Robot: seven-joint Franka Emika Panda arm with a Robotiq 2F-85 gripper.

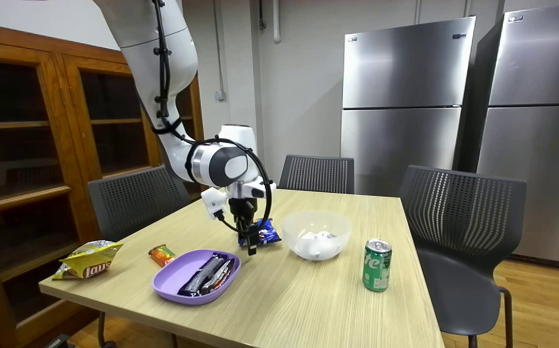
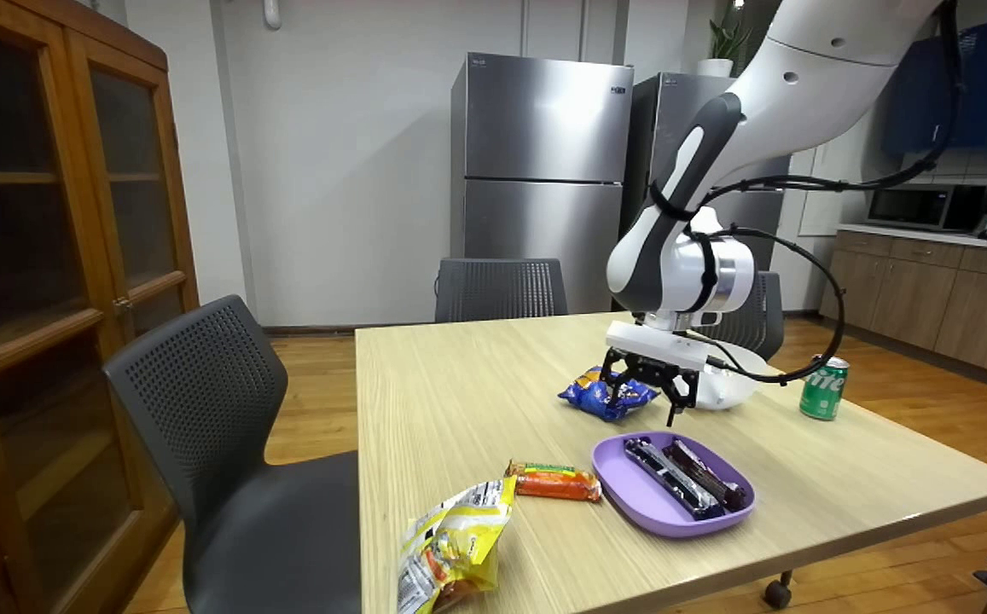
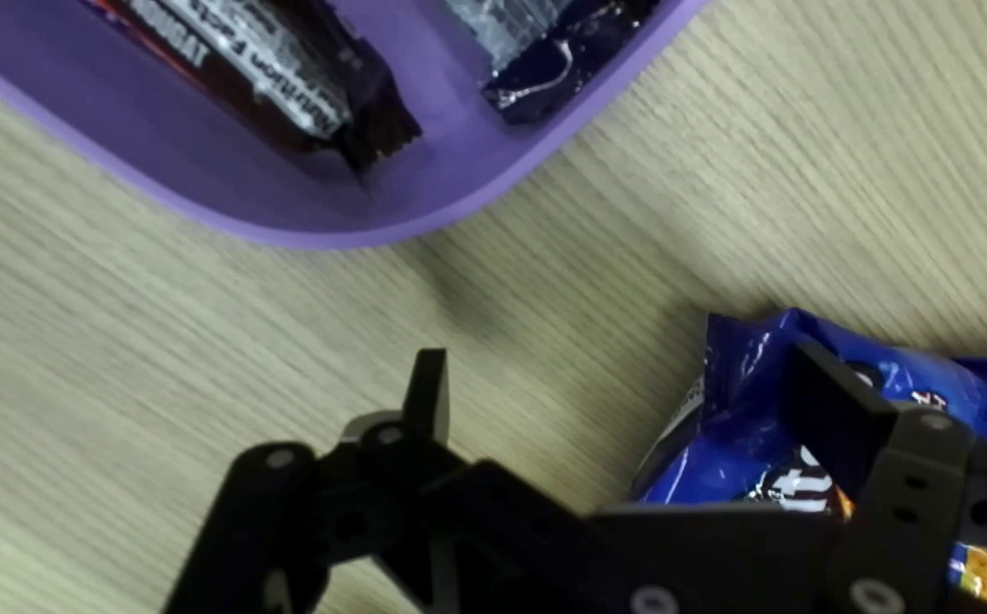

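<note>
My gripper [image 3: 634, 392] is open and points down over the table, with nothing between its fingers. It also shows in both exterior views [image 1: 251, 241] [image 2: 640, 405]. A shiny blue snack bag [image 3: 736, 456] lies under and beside one finger, which overlaps it in the wrist view; I cannot tell if they touch. The bag shows in both exterior views [image 1: 270, 235] [image 2: 585, 396]. The other finger is over bare table. A purple plate [image 3: 450, 192] lies near the gripper, also in both exterior views [image 1: 170, 278] [image 2: 625, 490]. It holds two dark wrapped bars [image 1: 204, 274] [image 2: 672, 477].
A translucent white bowl [image 1: 293, 234] with white items inside stands beside the blue bag. A green can [image 1: 377, 270] stands upright past it. An orange packet [image 2: 554, 483] and a yellow chip bag [image 2: 459, 546] lie near the plate. Dark chairs [image 1: 458, 241] surround the table [image 1: 318, 309].
</note>
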